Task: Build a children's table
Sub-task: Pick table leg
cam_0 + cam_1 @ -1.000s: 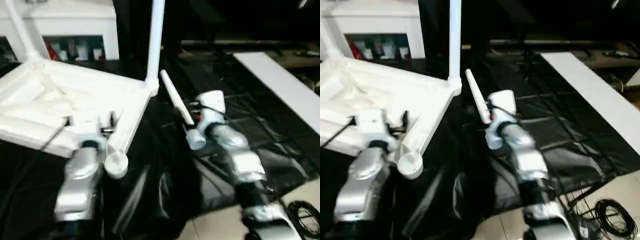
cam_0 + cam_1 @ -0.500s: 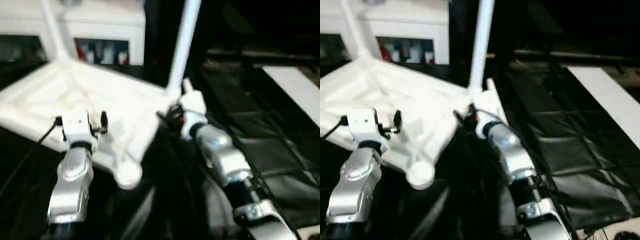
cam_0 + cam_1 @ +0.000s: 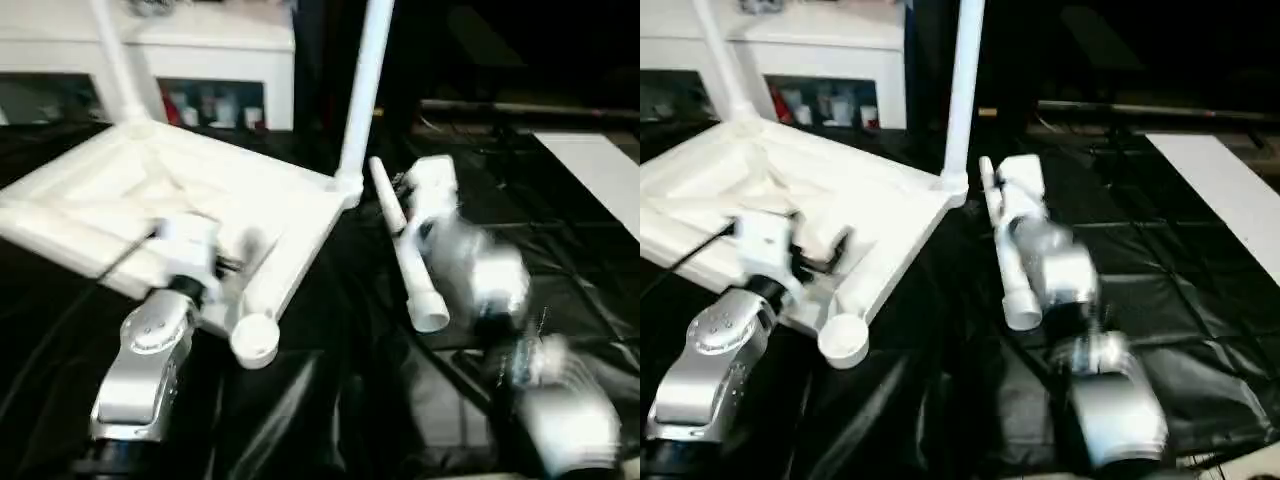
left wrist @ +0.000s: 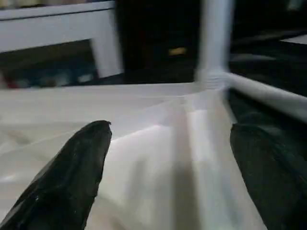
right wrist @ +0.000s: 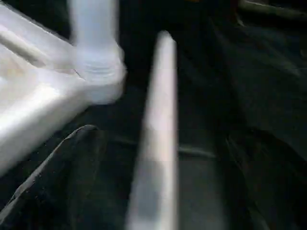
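Children's table [image 3: 180, 190] upside down; loose leg [image 3: 1005, 250] lies between released right end effector [image 5: 158, 177] fingers; clench mid-leg squarely. Left end effector [image 4: 172, 167] released.

Black sheet [image 3: 1200, 290] open right of loose leg [image 3: 1005, 250], upright leg [image 3: 962, 90] and tabletop [image 3: 840, 200] blocking left

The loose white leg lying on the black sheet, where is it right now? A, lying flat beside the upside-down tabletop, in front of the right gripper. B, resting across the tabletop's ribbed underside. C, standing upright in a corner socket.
A: the loose leg lies flat on the black sheet, apart from the tabletop, with the open right gripper straddling it.
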Motion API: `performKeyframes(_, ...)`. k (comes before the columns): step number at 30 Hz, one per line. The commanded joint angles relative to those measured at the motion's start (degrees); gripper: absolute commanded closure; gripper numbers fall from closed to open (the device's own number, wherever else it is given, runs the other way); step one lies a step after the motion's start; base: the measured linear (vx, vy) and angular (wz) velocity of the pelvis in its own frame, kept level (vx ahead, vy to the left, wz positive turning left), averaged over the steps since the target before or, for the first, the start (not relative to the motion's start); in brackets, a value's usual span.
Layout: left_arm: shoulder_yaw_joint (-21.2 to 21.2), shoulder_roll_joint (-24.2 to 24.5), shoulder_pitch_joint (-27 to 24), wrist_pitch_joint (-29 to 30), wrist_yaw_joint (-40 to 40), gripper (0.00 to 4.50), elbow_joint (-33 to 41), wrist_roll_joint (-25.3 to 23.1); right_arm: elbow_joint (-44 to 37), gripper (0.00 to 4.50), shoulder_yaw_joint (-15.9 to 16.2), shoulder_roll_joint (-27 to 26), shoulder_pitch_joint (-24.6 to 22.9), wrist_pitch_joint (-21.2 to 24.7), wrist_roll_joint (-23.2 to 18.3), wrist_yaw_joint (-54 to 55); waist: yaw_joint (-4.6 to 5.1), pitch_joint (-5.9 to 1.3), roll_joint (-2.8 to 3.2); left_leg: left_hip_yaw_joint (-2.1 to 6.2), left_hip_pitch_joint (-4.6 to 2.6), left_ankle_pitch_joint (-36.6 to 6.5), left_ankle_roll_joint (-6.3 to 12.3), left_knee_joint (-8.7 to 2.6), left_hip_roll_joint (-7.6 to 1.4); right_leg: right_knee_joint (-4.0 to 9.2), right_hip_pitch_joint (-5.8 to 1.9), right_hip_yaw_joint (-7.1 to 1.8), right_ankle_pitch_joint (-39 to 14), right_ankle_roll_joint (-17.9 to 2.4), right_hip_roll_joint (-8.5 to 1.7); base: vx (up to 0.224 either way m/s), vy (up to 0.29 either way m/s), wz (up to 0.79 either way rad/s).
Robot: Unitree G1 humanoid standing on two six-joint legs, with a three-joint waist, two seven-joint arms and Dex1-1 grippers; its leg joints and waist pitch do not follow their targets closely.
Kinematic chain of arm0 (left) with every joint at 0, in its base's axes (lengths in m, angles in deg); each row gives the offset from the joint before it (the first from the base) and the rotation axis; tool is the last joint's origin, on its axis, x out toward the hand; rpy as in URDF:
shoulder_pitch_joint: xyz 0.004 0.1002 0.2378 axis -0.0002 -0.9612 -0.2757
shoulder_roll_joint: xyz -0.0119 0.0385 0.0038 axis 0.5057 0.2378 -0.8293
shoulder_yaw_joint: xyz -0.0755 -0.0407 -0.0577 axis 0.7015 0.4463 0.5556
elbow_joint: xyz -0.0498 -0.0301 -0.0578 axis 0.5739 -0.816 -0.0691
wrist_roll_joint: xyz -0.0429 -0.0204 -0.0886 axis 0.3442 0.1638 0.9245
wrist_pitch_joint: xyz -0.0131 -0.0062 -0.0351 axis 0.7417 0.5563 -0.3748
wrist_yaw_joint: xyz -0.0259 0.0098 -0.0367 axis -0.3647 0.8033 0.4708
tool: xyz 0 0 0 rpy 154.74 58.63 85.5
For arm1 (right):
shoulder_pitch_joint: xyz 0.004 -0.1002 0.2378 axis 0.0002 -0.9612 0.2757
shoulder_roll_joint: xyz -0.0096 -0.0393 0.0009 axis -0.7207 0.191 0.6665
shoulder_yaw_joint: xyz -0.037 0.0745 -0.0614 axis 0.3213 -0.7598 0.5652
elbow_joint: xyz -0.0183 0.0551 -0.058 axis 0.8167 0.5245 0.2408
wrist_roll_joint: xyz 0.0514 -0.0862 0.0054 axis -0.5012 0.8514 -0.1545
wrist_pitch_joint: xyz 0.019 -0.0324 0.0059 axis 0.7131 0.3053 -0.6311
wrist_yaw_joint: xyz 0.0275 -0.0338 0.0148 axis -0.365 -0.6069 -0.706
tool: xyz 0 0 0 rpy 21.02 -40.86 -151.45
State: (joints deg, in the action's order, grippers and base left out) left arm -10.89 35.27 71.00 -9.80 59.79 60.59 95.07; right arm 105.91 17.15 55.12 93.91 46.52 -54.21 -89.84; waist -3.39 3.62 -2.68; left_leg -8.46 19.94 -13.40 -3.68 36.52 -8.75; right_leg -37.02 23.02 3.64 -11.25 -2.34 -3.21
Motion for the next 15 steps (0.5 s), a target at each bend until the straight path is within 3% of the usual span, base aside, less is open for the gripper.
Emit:
performKeyframes(1,-2.6,1.9,1.0,2.6,5.4,0.09,2.4,1.3,5.8,0.00,-0.1,0.5,1.4,2.5,-0.5,-0.9,0.16,-3.23,1.38,1.10,-0.46,-14.9,-2.32,-5.32,-3.47,5.34,-2.39,-3.47,-17.8,-9.0,-5.20,0.000,0.000,0.00)
performKeyframes(3,-4.5,4.5,1.1,4.0,10.1,0.09,4.3,2.2,11.1,0.00,-1.7,0.5,3.7,4.0,-2.6,-1.1,0.26,-3.49,0.56,1.03,-0.04,-12.3,-2.05,-5.32,-3.62,5.07,-2.65,-3.42,-15.5,-9.2,-5.26,0.000,0.000,0.00)
performKeyframes(4,-5.2,5.3,1.2,4.5,11.5,0.09,5.0,2.5,12.8,0.00,-2.2,0.4,4.3,4.5,-3.4,-1.7,0.05,-3.54,0.89,1.06,-0.13,-11.6,-1.97,-5.21,-3.63,4.79,-2.59,-3.41,-14.7,-9.6,-5.40,0.000,0.000,0.00)
performKeyframes(8,-6.9,7.9,2.0,7.1,15.6,0.09,8.3,4.6,19.0,0.00,-4.2,0.1,6.6,5.5,-4.8,-5.0,0.05,-3.78,0.38,0.47,0.42,-6.6,-0.71,-4.96,-3.75,4.25,-2.97,-3.29,-9.5,-11.6,-5.33,0.000,0.000,0.00)
performKeyframes(9,-7.1,8.1,2.0,7.7,15.8,0.09,9.0,4.9,19.6,0.00,-4.8,0.1,6.7,5.6,-5.0,-5.0,-0.01,-3.80,0.59,0.40,0.62,-5.3,-0.65,-5.00,-3.85,4.10,-3.13,-3.20,-8.6,-11.9,-5.30,0.000,0.000,0.00)
performKeyframes(12,-7.7,8.5,2.6,9.5,17.0,0.09,11.6,6.0,21.9,0.00,-5.8,0.5,7.3,5.8,-4.9,-5.1,0.00,-3.76,0.26,0.10,0.60,-4.6,-0.94,-4.95,-4.03,3.97,-3.05,-3.14,-8.9,-12.1,-5.30,0.000,0.000,0.00)
performKeyframes(13,-7.8,8.6,2.8,9.9,17.3,0.00,12.1,6.2,22.8,0.35,-5.8,0.7,7.6,5.9,-5.1,-5.3,-0.01,-3.67,-0.37,0.00,0.72,-4.8,-0.91,-5.01,-4.11,4.16,-3.09,-3.09,-10.3,-11.6,-5.34,0.000,0.000,0.00)
performKeyframes(15,-7.9,8.9,2.8,10.5,17.5,0.00,12.7,6.0,24.5,0.39,-5.7,0.9,8.1,5.9,-5.4,-5.8,-0.07,-3.60,-0.08,-0.22,0.46,-5.8,-1.35,-4.99,-4.15,4.46,-2.73,-3.08,-12.6,-10.8,-5.31,0.000,0.000,0.00)
